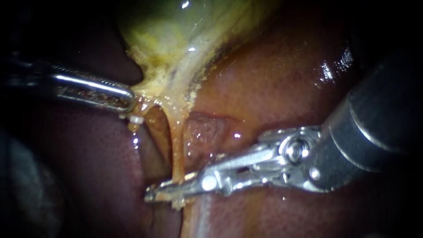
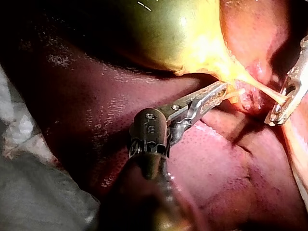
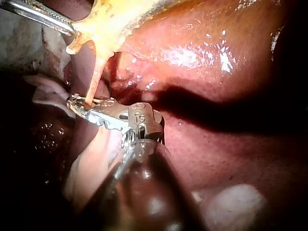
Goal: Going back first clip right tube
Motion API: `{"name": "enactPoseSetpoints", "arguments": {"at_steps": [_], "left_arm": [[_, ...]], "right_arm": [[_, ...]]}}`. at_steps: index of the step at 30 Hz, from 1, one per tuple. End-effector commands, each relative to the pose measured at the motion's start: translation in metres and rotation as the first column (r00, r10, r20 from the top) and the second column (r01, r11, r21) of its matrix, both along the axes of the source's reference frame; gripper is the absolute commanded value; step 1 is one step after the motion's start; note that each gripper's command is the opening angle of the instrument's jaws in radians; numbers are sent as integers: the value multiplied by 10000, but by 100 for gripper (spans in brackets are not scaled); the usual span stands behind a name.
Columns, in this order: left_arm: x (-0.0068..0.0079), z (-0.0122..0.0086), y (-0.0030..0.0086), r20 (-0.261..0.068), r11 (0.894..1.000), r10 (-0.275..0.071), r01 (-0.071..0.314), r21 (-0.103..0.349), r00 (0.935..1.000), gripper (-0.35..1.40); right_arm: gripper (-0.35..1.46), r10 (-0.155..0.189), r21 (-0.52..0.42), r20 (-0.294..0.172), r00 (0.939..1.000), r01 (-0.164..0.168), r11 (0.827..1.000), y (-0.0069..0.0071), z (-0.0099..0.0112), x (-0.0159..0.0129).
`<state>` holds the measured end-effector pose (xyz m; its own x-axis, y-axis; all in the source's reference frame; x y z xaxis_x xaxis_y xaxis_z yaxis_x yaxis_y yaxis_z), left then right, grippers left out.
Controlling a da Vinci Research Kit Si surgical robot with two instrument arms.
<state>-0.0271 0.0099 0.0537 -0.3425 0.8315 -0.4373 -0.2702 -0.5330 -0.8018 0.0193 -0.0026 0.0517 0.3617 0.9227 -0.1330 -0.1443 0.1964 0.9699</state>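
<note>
The yellow-green gallbladder [image 1: 176, 35] hangs over the dark red liver [image 1: 273, 79]. My left instrument [image 1: 128, 100] comes in from the left, its jaws shut on the yellow tissue at the gallbladder's neck [image 1: 147, 88]. Just below its tip sits a small white clip [image 1: 137, 119]. A thin orange tube [image 1: 176, 145] runs down from the neck. My right instrument [image 1: 152, 195] reaches across from the right. Its jaws straddle the tube's lower end, and a narrow gap shows between them. The right wrist view shows the tube [image 3: 94, 77] dropping between these jaws [image 3: 74, 103].
Wet liver surface surrounds the tube on both sides. White gauze [image 2: 19, 130] lies beside the liver behind my left instrument's shaft. My right instrument's thick shaft [image 1: 374, 123] fills the right side of the endoscope view.
</note>
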Motion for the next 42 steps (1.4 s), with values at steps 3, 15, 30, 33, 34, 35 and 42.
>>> {"name": "enactPoseSetpoints", "arguments": {"at_steps": [3,15,30,33,34,35,42], "left_arm": [[0,0,0,-3,10000,-1,1,-4,10000,-35],[0,1,0,-4,10000,-2,2,-7,10000,-35],[1,2,-1,-4,10000,3,-3,-14,10000,-35],[1,2,-1,-2,10000,5,-5,-14,10000,-35],[1,2,-1,-2,10000,6,-6,-14,10000,-35],[1,2,-1,-1,10000,7,-7,-13,10000,-35],[1,2,-1,-1,10000,7,-7,-13,10000,-35]], "right_arm": [[-16,0,-326,-359,9994,-11,9995,0,3,2],[45,-473,-2411,-1167,9920,179,9703,-14,46,14],[50,-616,-4857,-1277,9899,-82,8741,-1,65,-28],[50,-787,-5378,-1407,9869,-94,8430,0,59,-45],[50,-803,-5514,-1432,9864,-122,8342,2,56,-51],[50,-829,-5639,-1459,9858,-141,8257,4,52,-58],[50,-1537,-6636,-879,9842,572,7459,21,29,-105]]}}
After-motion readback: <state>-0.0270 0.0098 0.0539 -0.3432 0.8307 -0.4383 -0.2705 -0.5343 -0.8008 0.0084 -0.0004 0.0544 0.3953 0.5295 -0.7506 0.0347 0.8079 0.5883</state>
